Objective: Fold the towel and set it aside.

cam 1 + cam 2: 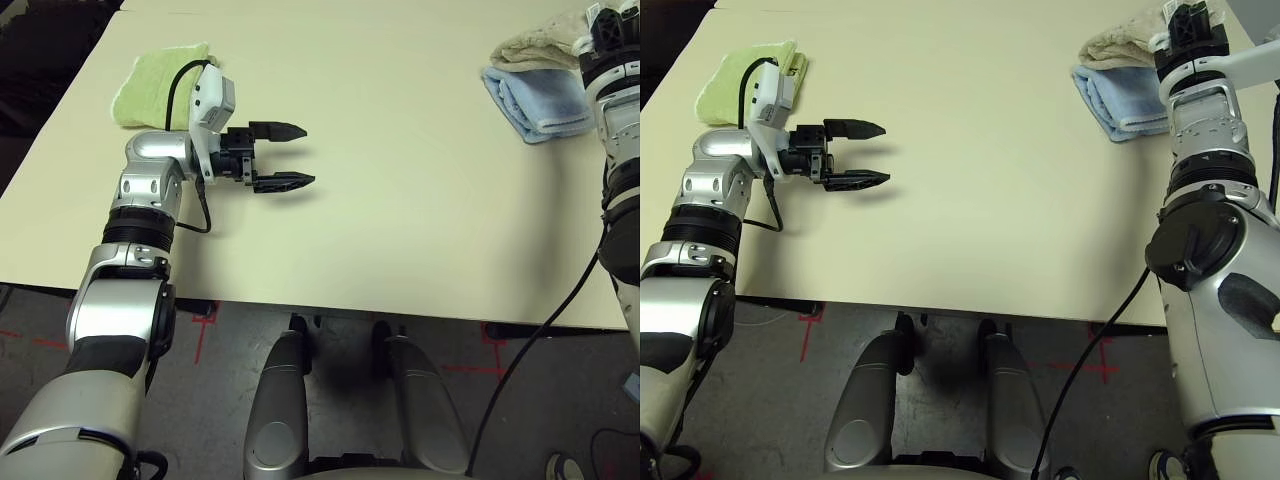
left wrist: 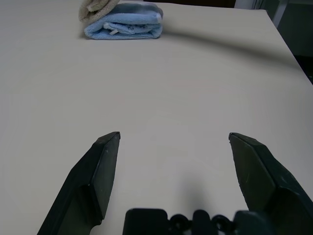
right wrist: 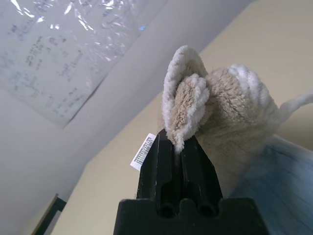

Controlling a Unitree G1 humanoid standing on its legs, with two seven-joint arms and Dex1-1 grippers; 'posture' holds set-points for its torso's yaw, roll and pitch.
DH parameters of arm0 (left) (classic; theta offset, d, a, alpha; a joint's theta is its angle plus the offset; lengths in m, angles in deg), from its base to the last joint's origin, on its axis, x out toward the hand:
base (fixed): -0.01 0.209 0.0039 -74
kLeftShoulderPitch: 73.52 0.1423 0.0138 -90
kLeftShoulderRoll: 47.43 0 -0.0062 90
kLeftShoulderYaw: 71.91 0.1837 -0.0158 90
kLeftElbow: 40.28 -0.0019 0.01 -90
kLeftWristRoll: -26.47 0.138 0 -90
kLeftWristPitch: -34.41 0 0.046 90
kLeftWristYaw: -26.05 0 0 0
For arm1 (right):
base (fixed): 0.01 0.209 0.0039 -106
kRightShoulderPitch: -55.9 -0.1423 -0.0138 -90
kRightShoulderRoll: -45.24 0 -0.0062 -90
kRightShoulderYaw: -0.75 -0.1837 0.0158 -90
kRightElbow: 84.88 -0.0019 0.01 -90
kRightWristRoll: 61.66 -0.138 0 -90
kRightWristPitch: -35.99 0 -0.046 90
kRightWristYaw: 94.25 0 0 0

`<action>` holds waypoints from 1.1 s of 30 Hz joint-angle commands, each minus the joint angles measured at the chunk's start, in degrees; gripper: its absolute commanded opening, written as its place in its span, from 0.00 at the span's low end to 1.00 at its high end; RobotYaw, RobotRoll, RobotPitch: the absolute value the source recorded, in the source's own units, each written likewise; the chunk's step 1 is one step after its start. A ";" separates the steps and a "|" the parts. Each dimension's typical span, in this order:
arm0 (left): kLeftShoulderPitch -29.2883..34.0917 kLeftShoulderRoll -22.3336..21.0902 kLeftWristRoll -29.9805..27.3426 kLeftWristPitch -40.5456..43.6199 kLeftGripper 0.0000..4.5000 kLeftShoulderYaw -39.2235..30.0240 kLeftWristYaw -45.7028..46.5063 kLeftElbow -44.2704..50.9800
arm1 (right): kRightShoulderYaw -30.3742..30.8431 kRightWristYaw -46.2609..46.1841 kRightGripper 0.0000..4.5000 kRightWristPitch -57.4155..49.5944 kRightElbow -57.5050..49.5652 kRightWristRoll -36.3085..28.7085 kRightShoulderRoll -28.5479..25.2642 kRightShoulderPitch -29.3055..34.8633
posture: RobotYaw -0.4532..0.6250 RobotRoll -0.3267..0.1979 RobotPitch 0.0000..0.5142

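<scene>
Silver segmented forearms with black joint bands; left hand (image 1: 285, 156) showing two black tapered fingers, white camera housing (image 1: 211, 97) at the wrist, black cable (image 1: 180, 75) looping along it.

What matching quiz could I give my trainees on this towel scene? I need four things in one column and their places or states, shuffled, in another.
Things:
1. beige towel
2. light blue towel
3. lime-green towel
4. left gripper

Places or states:
A. open, over bare table
B. folded, behind the left arm
C. pinched in the shut right gripper
D. folded, under the beige one

Pairs: 1-C, 2-D, 3-B, 4-A
</scene>
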 commanded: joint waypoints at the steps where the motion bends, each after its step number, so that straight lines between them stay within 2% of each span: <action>1: -0.29 0.24 0.87 -0.33 1.00 0.44 -0.70 0.08 | -0.74 -1.15 0.00 1.09 0.29 -0.24 -1.31 1.42 | 0.47 0.62 0.64; 12: -0.47 0.30 0.95 -0.44 1.00 0.47 -0.89 -0.07 | -1.84 -2.13 0.00 0.50 -0.92 -1.30 -1.75 4.43 | 0.46 0.62 0.63; 19: -0.57 0.63 1.01 -0.75 1.00 0.53 -0.96 -0.28 | -1.29 -2.84 0.00 -3.94 -4.63 -1.79 -1.68 7.36 | 0.45 0.62 0.62; 22: -0.66 0.84 1.11 -1.03 1.00 0.54 -0.91 -0.57 | -0.51 -3.91 0.21 -6.83 -7.54 -1.71 -1.42 9.22 | 0.44 0.62 0.62; 26: -0.49 1.16 1.30 -0.84 1.00 0.34 0.02 -0.67 | 0.68 -6.96 0.54 -12.98 -13.65 -1.74 -1.29 12.91 | 0.44 0.62 0.62; 31: 0.65 1.00 1.47 0.44 1.00 -0.16 1.92 -0.13 | 3.94 -9.44 0.95 -27.57 -22.12 -1.80 -2.29 18.06 | 0.43 0.62 0.63; 32: 0.86 0.98 1.41 0.44 1.00 -0.21 2.01 0.00 | 4.06 -10.35 1.00 -30.39 -23.76 -2.17 -2.42 18.75 | 0.43 0.62 0.63; 33: 0.98 0.95 1.41 0.42 1.00 -0.19 2.05 0.09 | 3.99 -11.11 1.00 -32.66 -25.37 -2.59 -2.40 19.32 | 0.43 0.62 0.63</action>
